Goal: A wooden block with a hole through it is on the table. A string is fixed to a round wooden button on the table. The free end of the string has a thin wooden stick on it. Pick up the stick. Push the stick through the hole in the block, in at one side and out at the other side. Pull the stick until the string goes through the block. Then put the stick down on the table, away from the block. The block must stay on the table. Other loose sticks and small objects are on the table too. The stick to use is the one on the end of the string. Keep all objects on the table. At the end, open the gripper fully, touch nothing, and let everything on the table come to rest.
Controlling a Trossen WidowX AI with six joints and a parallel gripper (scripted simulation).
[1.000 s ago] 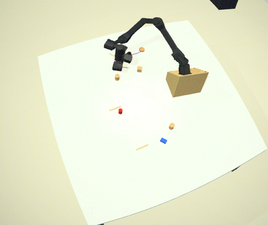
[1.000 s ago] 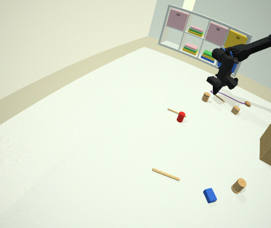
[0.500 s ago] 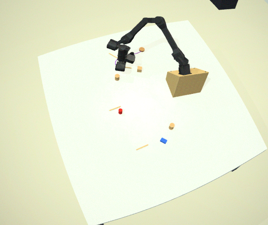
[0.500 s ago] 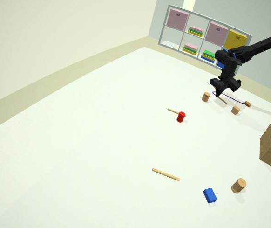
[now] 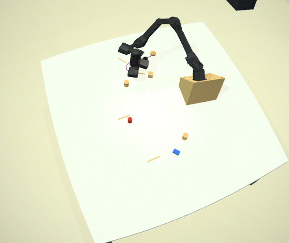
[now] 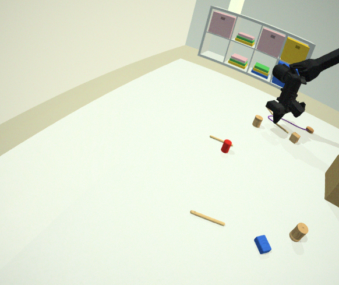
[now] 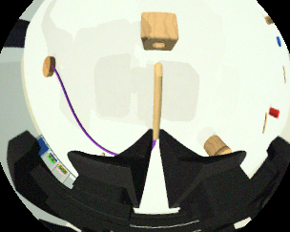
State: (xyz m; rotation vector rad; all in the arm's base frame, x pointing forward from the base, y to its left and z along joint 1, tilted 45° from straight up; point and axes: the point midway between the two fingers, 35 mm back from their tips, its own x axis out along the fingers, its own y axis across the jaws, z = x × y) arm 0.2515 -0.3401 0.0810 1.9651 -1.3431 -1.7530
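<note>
My gripper (image 7: 155,136) (image 6: 276,122) is shut on the string end of the wooden stick (image 7: 157,98) (image 6: 282,127) (image 5: 142,73). The stick's free end points at the wooden block (image 7: 159,28) (image 5: 150,74) (image 6: 294,137), a short gap away from it. The block's hole shows in its near face in the wrist view, roughly in line with the stick. The purple string (image 7: 76,115) (image 6: 292,124) curves from the fingertips to the round button (image 7: 49,66) (image 5: 152,53) (image 6: 310,129). Nothing is in the visible mouth of the hole. The gripper hides its fingertips in the top view.
A wooden cylinder (image 5: 126,83) (image 6: 257,120) stands beside the gripper; a loose stick (image 5: 121,59) lies behind it. Farther off are a red cylinder (image 5: 129,120) by a stick (image 5: 123,117), another stick (image 5: 153,159), a blue block (image 5: 176,151) and a second wooden cylinder (image 5: 185,136).
</note>
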